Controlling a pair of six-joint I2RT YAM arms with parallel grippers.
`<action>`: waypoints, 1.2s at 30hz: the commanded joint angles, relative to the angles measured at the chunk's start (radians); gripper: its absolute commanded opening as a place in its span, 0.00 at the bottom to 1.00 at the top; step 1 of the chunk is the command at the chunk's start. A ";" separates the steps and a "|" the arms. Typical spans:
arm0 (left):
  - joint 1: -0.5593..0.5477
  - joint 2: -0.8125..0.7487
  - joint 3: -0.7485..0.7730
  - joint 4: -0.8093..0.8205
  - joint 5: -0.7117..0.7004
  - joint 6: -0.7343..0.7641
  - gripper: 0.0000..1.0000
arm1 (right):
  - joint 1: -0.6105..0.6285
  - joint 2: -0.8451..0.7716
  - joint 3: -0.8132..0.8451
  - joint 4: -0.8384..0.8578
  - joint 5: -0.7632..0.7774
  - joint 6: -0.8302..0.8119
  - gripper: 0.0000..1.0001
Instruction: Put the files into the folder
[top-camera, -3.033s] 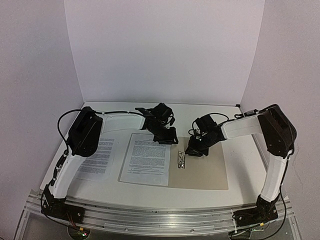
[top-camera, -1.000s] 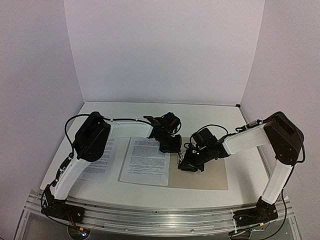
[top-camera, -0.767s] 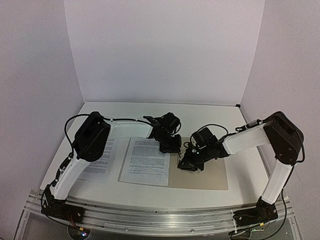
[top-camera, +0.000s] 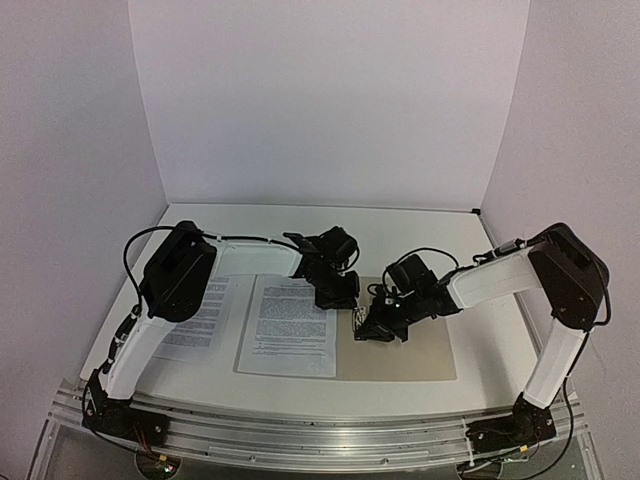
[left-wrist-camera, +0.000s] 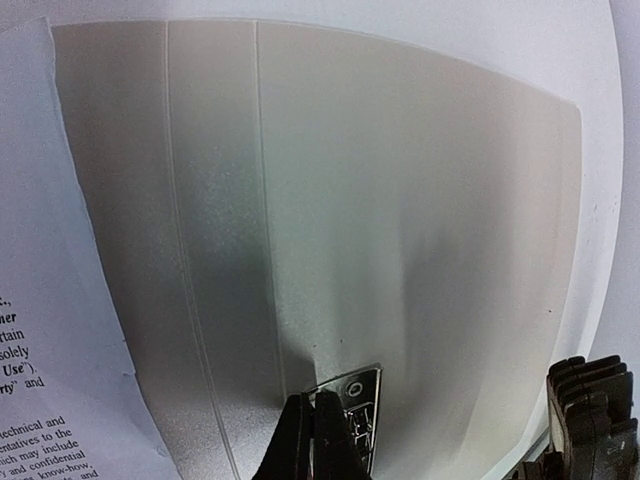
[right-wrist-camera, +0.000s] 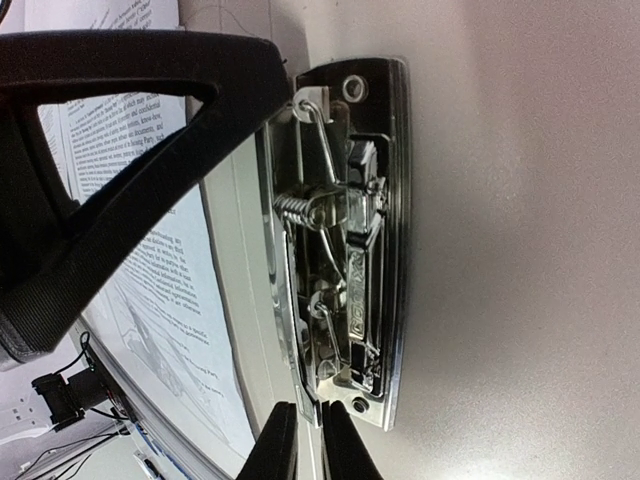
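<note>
Tan folder (top-camera: 420, 350) open — left jaws shut on metal clip's edge; right jaws at clip, state unclear.

Left wrist view: the frame edge crops the inner file (left-wrist-camera: 50, 300) at 8 o'clock and the clip (left-wrist-camera: 355, 395) at 6 o'clock, where the left gripper (left-wrist-camera: 312, 445) overlaps it. Right wrist view: a blurred black body (right-wrist-camera: 120, 150), probably the other arm's gripper, masks that file at 10 o'clock. The right gripper (right-wrist-camera: 305, 445) is cut off at 6 o'clock, its hold on the clip undecidable. Top view: the left arm (top-camera: 175, 275) hides the 11 o'clock corner of the outer file (top-camera: 195, 330); all print is too small to read.
</note>
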 joint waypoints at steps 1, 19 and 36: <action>-0.005 0.040 -0.012 -0.099 -0.007 0.011 0.00 | -0.003 0.012 -0.005 0.033 -0.014 0.001 0.11; -0.005 0.047 -0.023 -0.114 0.012 -0.006 0.00 | -0.001 0.088 -0.051 0.059 -0.007 0.000 0.08; -0.004 0.050 -0.022 -0.120 0.004 0.008 0.00 | 0.060 0.125 -0.087 -0.115 0.207 -0.032 0.00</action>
